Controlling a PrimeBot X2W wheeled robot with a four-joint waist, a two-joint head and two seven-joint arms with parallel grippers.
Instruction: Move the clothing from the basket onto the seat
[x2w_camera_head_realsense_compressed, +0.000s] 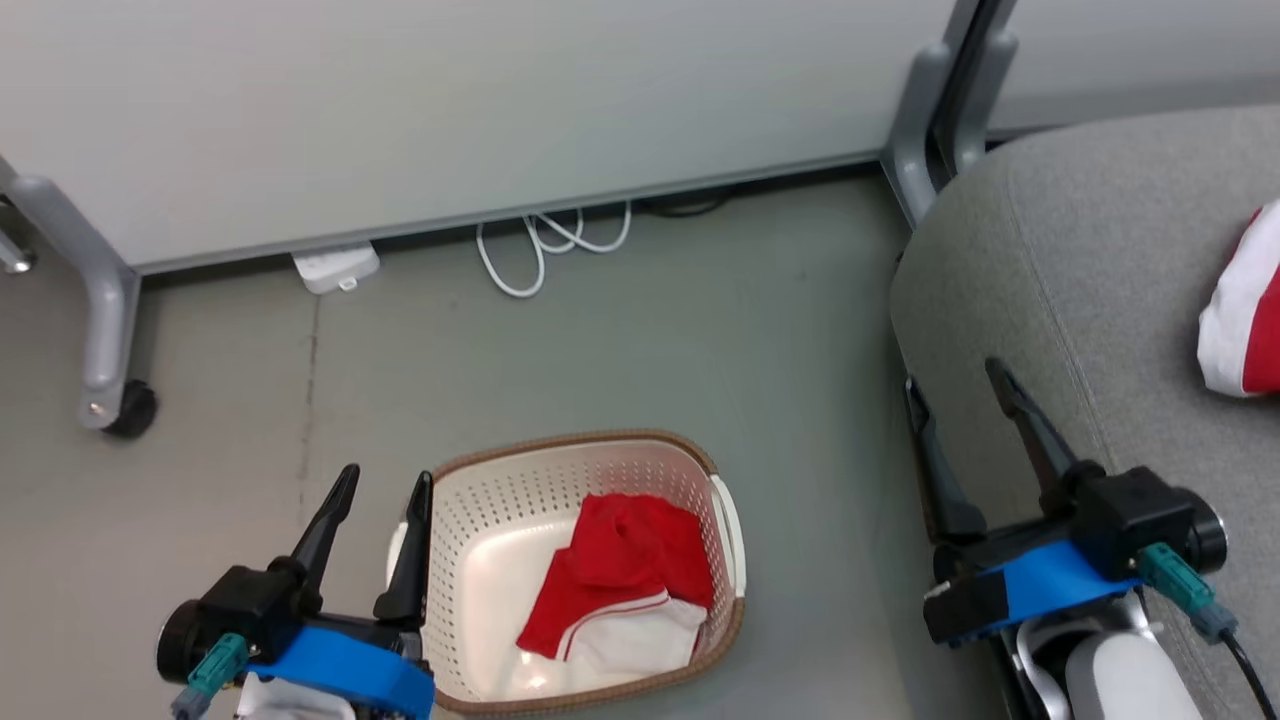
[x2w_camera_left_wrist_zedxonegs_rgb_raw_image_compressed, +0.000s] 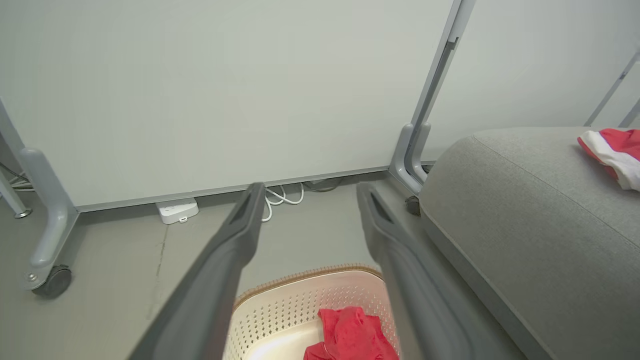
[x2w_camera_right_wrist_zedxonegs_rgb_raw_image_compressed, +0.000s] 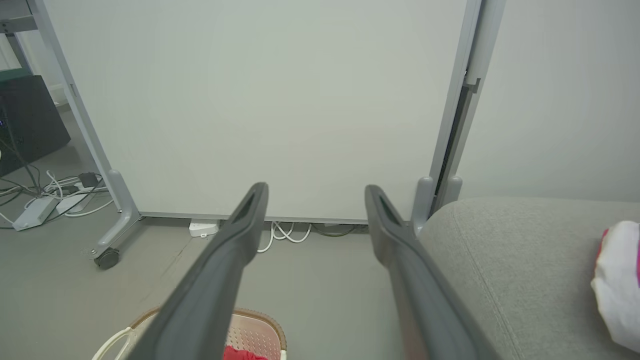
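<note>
A red garment with white bands (x2w_camera_head_realsense_compressed: 620, 585) lies crumpled in the cream basket (x2w_camera_head_realsense_compressed: 480, 500) on the floor; its red top (x2w_camera_left_wrist_zedxonegs_rgb_raw_image_compressed: 350, 335) also shows in the left wrist view. A second red-and-white garment (x2w_camera_head_realsense_compressed: 1245, 310) rests on the grey seat (x2w_camera_head_realsense_compressed: 1080, 280) at the right edge, also seen as a garment (x2w_camera_left_wrist_zedxonegs_rgb_raw_image_compressed: 612, 150) and a garment (x2w_camera_right_wrist_zedxonegs_rgb_raw_image_compressed: 617, 280) from the wrists. My left gripper (x2w_camera_head_realsense_compressed: 385, 480) is open, hovering at the basket's left rim. My right gripper (x2w_camera_head_realsense_compressed: 955, 370) is open over the seat's left edge, empty.
A white partition on grey wheeled legs (x2w_camera_head_realsense_compressed: 100, 330) stands behind the basket. A white power strip (x2w_camera_head_realsense_compressed: 335, 268) and looped cable (x2w_camera_head_realsense_compressed: 540, 250) lie at its foot. More cables and a dark cabinet (x2w_camera_right_wrist_zedxonegs_rgb_raw_image_compressed: 25, 120) sit far left. Bare floor lies between basket and seat.
</note>
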